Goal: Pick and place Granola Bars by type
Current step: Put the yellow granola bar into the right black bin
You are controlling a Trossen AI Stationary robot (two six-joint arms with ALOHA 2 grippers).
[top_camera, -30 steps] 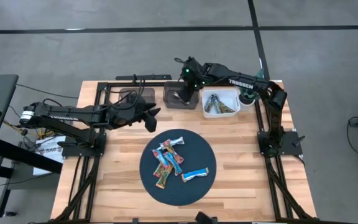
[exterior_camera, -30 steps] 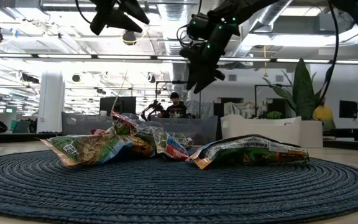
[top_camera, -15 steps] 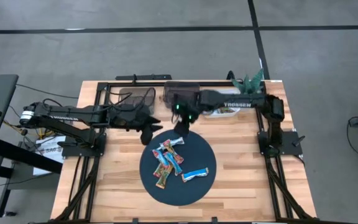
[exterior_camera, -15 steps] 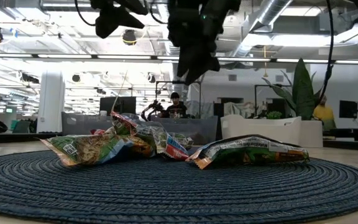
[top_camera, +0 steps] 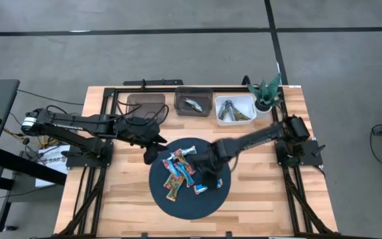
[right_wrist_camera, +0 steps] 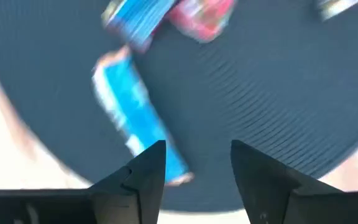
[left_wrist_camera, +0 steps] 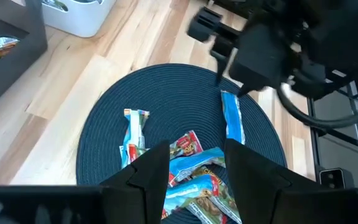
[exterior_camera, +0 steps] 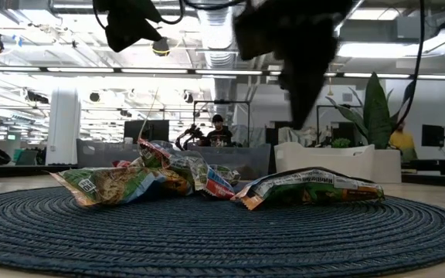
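Note:
Several granola bars lie in a loose heap on a round dark woven mat. They are blue-white, green-brown and red-orange. One blue bar lies apart on the mat's right part. My right gripper hangs open just above this blue bar. My left gripper is open over the mat's far-left rim, short of the heap. From table height the bars rest flat on the mat, with both grippers above them.
Three bins stand along the far edge: a dark bin, a dark middle bin with one bar inside, and a white bin with a few bars. A small plant stands at the far right corner. Bare wood surrounds the mat.
My right gripper has swung from the dark middle bin toward the near edge, coming down over the mat's lone blue bar. A bar now shows in that bin. My left gripper has drifted a little toward the mat's far-left rim. The bars on the mat have stayed put.

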